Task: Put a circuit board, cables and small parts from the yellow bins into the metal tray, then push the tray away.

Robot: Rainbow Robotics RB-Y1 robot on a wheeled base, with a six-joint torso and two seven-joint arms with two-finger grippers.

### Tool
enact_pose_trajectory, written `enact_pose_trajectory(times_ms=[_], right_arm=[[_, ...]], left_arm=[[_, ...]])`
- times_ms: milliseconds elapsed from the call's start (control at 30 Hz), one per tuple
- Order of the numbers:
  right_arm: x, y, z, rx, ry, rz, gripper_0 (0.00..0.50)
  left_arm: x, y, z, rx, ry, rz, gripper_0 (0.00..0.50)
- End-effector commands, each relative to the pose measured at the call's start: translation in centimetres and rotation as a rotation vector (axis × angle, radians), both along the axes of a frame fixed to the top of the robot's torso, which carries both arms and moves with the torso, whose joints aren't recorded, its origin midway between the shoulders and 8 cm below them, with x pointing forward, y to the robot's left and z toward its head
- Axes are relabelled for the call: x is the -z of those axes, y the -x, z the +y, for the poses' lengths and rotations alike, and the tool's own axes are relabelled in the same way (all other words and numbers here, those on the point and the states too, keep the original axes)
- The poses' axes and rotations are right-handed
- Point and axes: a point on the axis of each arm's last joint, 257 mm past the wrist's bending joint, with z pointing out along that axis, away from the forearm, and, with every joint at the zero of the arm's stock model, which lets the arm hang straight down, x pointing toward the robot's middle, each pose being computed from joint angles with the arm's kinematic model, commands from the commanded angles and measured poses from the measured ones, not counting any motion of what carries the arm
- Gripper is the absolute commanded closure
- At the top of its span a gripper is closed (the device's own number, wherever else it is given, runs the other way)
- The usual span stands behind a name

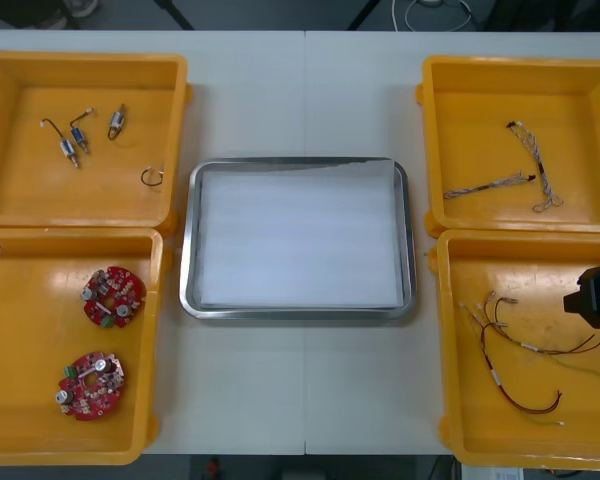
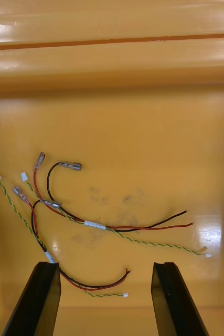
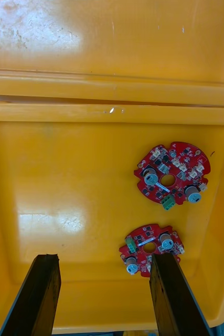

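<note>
Four yellow bins (image 1: 20,190) sit on the desk (image 1: 300,400) in the front view, two on each side of the tray (image 1: 186,250). The tray's white inside is bare, so I judge the job not yet begun: a board, cables and parts are all left to move, and the push comes after. On my left, the far bin holds the small metal parts (image 1: 77,135) and a small dark loop (image 1: 152,177), and the near one holds two red boards (image 1: 112,296). On my right, the far bin holds the twisted cables (image 1: 492,184) and the near one the red and black cables (image 1: 526,348), with the right hand (image 1: 592,297) above that bin's outer side.

From the right wrist, that hand is open and empty, fingers well apart above the bin floor. The cables lie tangled just beyond the fingertips, and one loose end curls between them. They cross each other, so I expect more than one to lift together.

From the left wrist, the left hand (image 3: 105,258) is open and empty too, over the near left bin. One board lies just beside one fingertip, the other farther on. Between bins and tray I see only the bin walls, which each load must clear.
</note>
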Motion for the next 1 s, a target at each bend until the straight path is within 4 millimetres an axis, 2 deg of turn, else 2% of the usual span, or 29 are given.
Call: enact_pose_trajectory(times_ms=[33,1000], right_arm=[[-1.01,-0.45,-0.18,0.007,0.015,-0.015,0.0],[-1.01,-0.45,-0.18,0.007,0.015,-0.015,0.0]], left_arm=[[-0.96,0.55,1.6,0.058,-0.09,-0.007,0.0],[-0.96,0.55,1.6,0.058,-0.09,-0.007,0.0]])
